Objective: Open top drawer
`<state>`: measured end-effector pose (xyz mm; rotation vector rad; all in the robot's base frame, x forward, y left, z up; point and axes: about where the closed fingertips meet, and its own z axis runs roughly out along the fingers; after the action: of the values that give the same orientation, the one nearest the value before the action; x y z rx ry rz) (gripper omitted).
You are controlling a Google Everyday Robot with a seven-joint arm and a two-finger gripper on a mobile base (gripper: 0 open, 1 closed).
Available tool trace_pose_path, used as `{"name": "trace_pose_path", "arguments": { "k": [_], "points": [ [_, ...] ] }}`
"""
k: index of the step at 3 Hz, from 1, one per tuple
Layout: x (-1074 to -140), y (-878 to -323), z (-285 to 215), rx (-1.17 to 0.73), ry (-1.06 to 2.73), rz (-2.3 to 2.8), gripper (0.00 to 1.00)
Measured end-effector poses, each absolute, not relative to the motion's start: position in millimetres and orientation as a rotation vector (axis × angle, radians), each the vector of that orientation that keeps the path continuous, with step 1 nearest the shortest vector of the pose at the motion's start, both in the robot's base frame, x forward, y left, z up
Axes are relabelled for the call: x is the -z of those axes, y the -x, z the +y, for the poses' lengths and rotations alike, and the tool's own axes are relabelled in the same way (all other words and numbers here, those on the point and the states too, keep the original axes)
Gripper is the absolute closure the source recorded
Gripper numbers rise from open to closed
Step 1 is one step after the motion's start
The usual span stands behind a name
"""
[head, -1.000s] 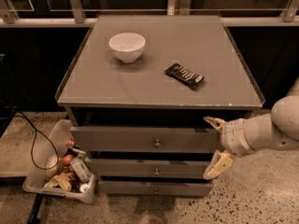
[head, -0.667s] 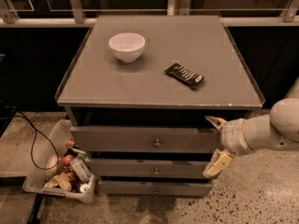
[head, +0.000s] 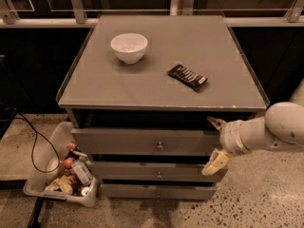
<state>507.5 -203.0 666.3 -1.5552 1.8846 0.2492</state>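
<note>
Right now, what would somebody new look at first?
Probably the robot's pale hand, open, at the right end of the top drawer. Next, the white bowl and dark snack bar on the cabinet's top, then the bin of clutter on the floor at left.

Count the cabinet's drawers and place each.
3. The top drawer sits under the cabinet top, a middle drawer below it, a bottom drawer under that. The gripper, open, is at the top drawer's right end.
</note>
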Motion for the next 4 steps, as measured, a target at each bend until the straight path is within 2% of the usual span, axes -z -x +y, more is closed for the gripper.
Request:
{"name": "trace_pose_path", "arguments": {
  "k": [1,2,3,4],
  "points": [
    [-650.1,-531.7,-193.1,-0.259,1.554,1.864,0.0],
    [-650.1,-531.7,-193.1,-0.26,1.554,1.864,0.0],
    [-650.0,-531.7,-193.1,-0.26,1.554,1.864,0.19],
    [-650.0,-531.7,-193.1,-0.26,1.554,1.864,0.43]
  ]
}}
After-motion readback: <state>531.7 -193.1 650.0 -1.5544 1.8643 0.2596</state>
